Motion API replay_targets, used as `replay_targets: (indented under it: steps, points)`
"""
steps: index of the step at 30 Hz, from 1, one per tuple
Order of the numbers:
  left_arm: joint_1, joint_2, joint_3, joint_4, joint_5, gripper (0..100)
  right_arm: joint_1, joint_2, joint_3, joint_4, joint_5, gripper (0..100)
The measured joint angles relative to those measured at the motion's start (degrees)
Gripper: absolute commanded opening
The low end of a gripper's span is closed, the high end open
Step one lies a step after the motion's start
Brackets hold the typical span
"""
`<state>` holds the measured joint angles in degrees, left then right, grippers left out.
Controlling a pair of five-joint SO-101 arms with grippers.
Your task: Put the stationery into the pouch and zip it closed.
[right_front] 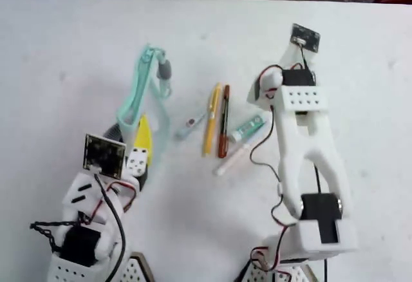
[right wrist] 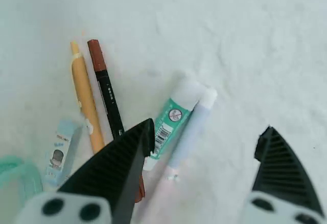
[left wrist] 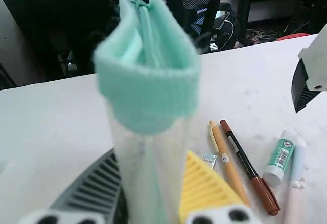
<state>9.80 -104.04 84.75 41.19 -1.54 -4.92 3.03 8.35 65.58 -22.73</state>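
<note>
The pouch (right_front: pixel 145 92) is clear plastic with mint-green trim and lies left of centre; in the left wrist view the pouch (left wrist: pixel 148 81) stands up between the fingers. My left gripper (right_front: pixel 129 129) is shut on its near end, with the yellow finger (left wrist: pixel 204 188) on one side and the grey one on the other. A yellow pen (right_front: pixel 211 120), a brown marker (right_front: pixel 223 122), a small blue eraser (right_front: pixel 188 127), a green glue stick (right_front: pixel 248 129) and a pale pen (right_front: pixel 235 156) lie in the middle. My right gripper (right wrist: pixel 207 132) hangs open over the glue stick (right wrist: pixel 171 119) and pale pen (right wrist: pixel 191 132).
The white table (right_front: pixel 64 50) is bare at the back and on the far left. The right arm's white body (right_front: pixel 309 147) stretches from the front edge toward the stationery. A dark piece (right_front: pixel 166 69) sits at the pouch's far end.
</note>
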Motion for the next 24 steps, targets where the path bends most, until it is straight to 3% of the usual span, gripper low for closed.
replay_targets:
  steps: [7,16,20,24]
  points:
    - [0.0,0.0,0.0,0.0,0.0,2,-0.4,6.1,0.0,-6.2,-4.9,29.7]
    - [0.0,0.0,0.0,0.0,0.0,2,-4.3,10.2,0.0,-12.1,-5.3,29.3]
    - [0.0,0.0,0.4,0.0,0.0,2,-4.0,11.6,0.0,-12.3,-5.3,22.6]
    - [0.1,-0.7,1.0,0.0,-0.1,2,-4.3,13.1,0.0,-13.5,-5.3,24.5]
